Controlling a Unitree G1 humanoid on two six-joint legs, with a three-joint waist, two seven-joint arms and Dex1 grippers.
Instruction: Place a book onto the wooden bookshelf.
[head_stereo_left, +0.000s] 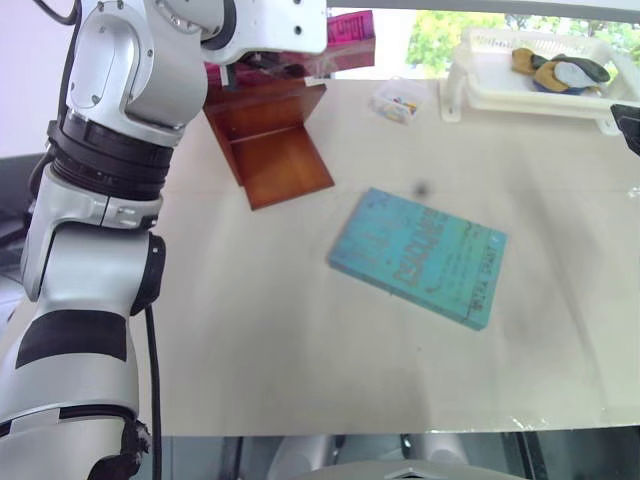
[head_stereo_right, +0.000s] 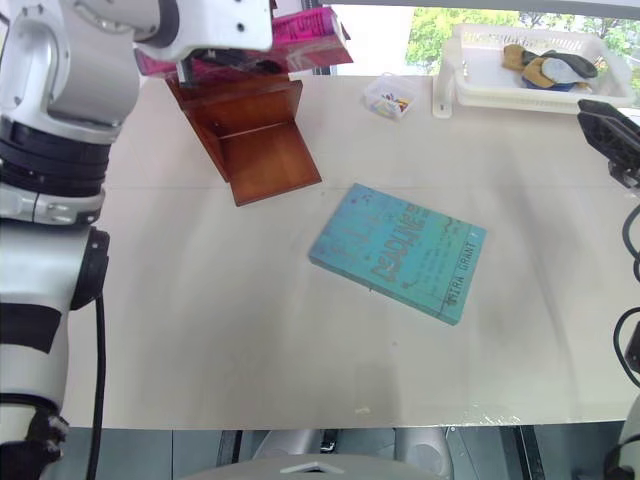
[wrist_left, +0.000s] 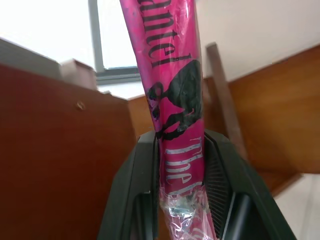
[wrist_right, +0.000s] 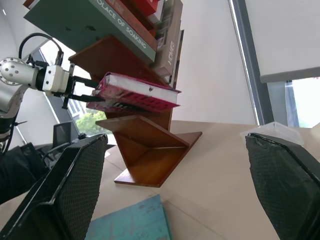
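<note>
L pincer (wrist_left: 182, 200) clamped on pink book (wrist_right: 135, 95) — held flat in the air over a shelf of wooden bookshelf (head_stereo_right: 255, 140). R pincer (wrist_right: 175, 190) spread wide, empty — teal book (head_stereo_right: 400, 250) on worktop (head_stereo_right: 200, 320).

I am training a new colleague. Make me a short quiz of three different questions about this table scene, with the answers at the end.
1. True or false: the left pincer is shut on the pink book.
2. Which thing lies flat in the middle of the table? A) the teal book B) a white basket C) a small clear box
3. Fill in: the right pincer holds nothing; its fingers stand ____.

Key
1. True. The pink book is held in the air at the wooden bookshelf, not yet resting on a shelf.
2. A. The white basket and the small clear box sit at the far edge.
3. Open.
</note>
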